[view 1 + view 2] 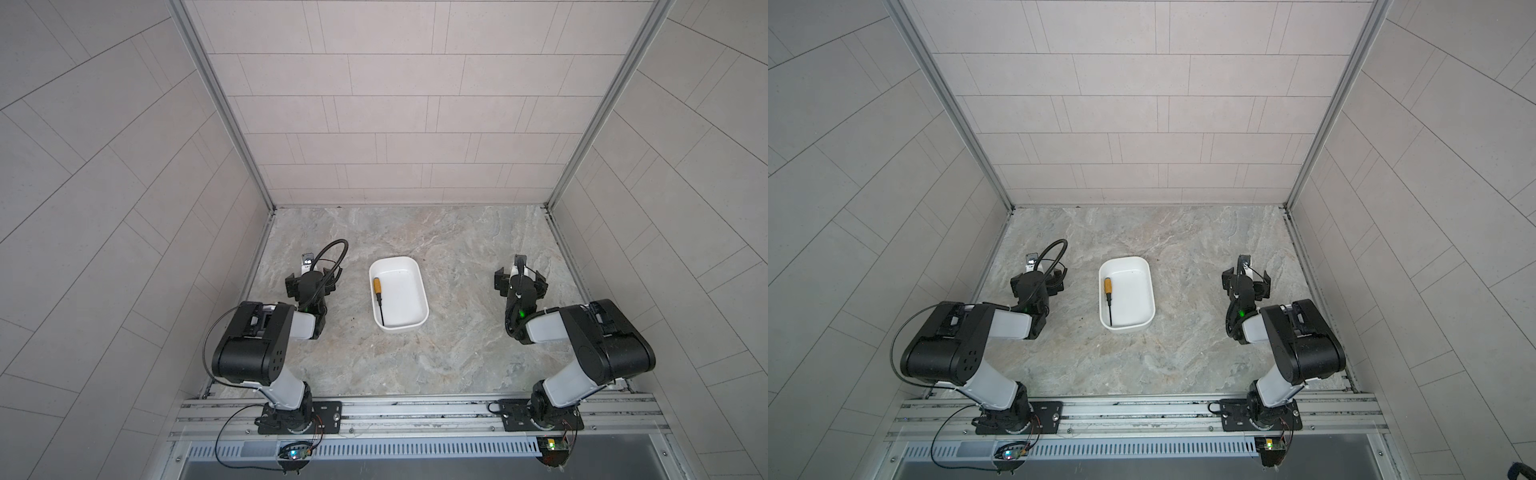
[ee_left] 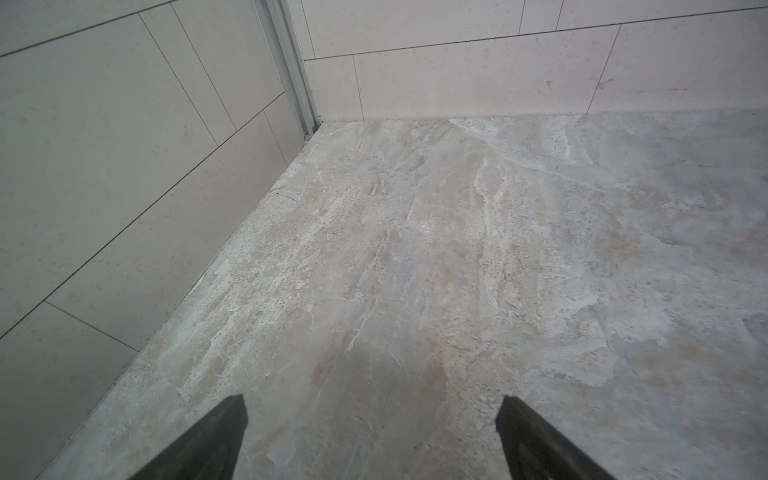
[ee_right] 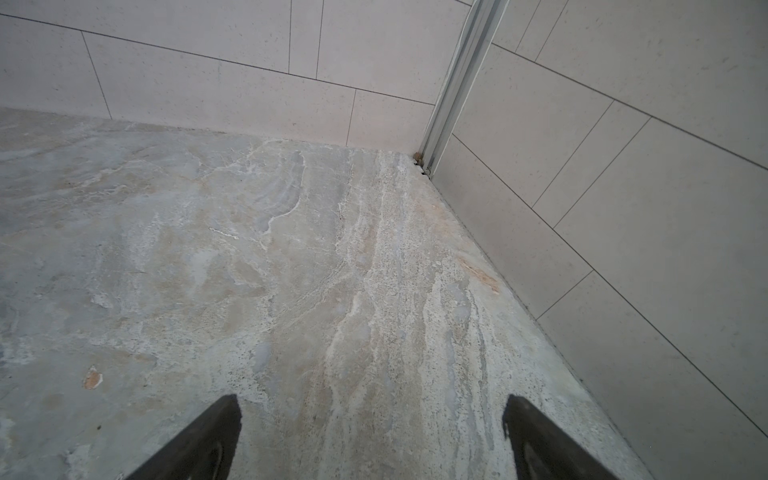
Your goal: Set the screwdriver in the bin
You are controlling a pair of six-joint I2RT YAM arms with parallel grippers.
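The screwdriver [image 1: 378,297] [image 1: 1108,296], with a yellow-orange handle and thin black shaft, lies inside the white bin [image 1: 415,274] [image 1: 1144,270] along its left wall, handle toward the back. In both top views my left gripper [image 1: 312,280] [image 1: 1038,279] stands open left of the bin, apart from it. My right gripper [image 1: 520,279] [image 1: 1246,279] stands open well to the right of the bin. In the left wrist view the left gripper [image 2: 372,405] has only bare stone between its fingers. The right gripper [image 3: 371,405] likewise holds nothing. Neither wrist view shows bin or screwdriver.
The marbled stone tabletop [image 1: 457,345] is enclosed by tiled walls at the back and both sides, with aluminium posts in the far corners [image 2: 291,66] [image 3: 461,79]. An aluminium rail [image 1: 415,411] carrying both arm bases runs along the front edge.
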